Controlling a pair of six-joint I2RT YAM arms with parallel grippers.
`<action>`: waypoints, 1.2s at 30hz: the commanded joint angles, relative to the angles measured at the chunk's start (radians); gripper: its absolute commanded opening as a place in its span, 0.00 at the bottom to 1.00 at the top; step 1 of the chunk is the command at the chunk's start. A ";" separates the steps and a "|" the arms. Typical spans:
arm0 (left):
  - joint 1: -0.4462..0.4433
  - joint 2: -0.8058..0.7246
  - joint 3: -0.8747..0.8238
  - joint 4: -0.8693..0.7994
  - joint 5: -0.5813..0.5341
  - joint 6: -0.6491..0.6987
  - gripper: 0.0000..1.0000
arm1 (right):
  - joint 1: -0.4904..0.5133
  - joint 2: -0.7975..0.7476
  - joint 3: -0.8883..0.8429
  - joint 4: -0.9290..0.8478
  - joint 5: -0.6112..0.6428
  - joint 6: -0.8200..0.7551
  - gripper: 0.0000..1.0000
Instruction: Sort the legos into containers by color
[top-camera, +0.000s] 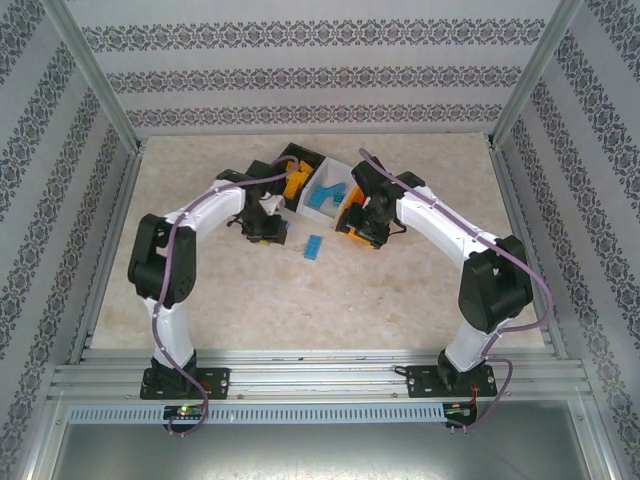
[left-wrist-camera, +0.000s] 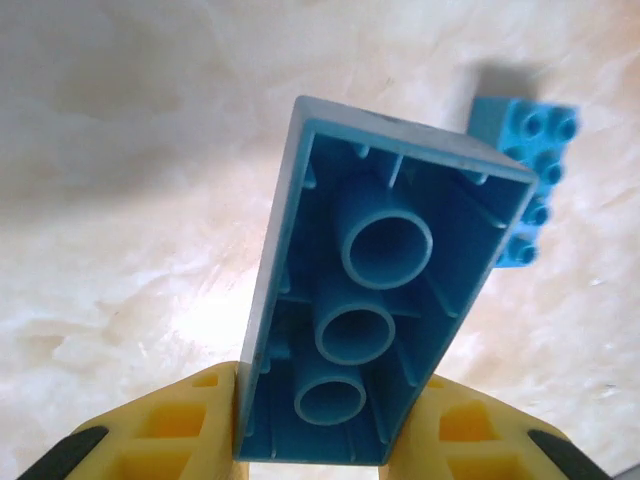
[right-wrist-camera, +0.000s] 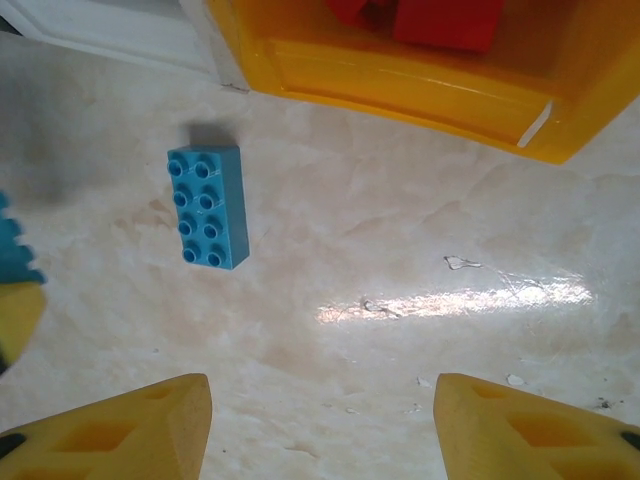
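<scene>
A blue lego (left-wrist-camera: 380, 290) is pinched by the left fingers (left-wrist-camera: 170, 435) and should next be dropped in the white bin (top-camera: 314, 175). The right fingers (right-wrist-camera: 520, 430) are spread.

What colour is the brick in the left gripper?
Blue brick; best seen in left wrist view.

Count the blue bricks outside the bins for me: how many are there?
2. One blue brick is clamped in the left gripper; the other brick lies loose on the table nearby. The arms may hide more.
</scene>
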 joint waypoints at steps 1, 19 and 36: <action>0.018 -0.047 -0.026 0.007 0.092 -0.042 0.28 | -0.011 -0.035 -0.048 0.001 -0.007 0.027 0.61; 0.033 0.031 0.205 0.051 0.319 -0.190 0.28 | 0.043 -0.273 -0.364 0.021 0.013 0.119 0.61; -0.010 0.232 0.515 0.156 0.406 -0.351 0.28 | 0.021 -0.474 -0.498 -0.040 0.033 0.139 0.62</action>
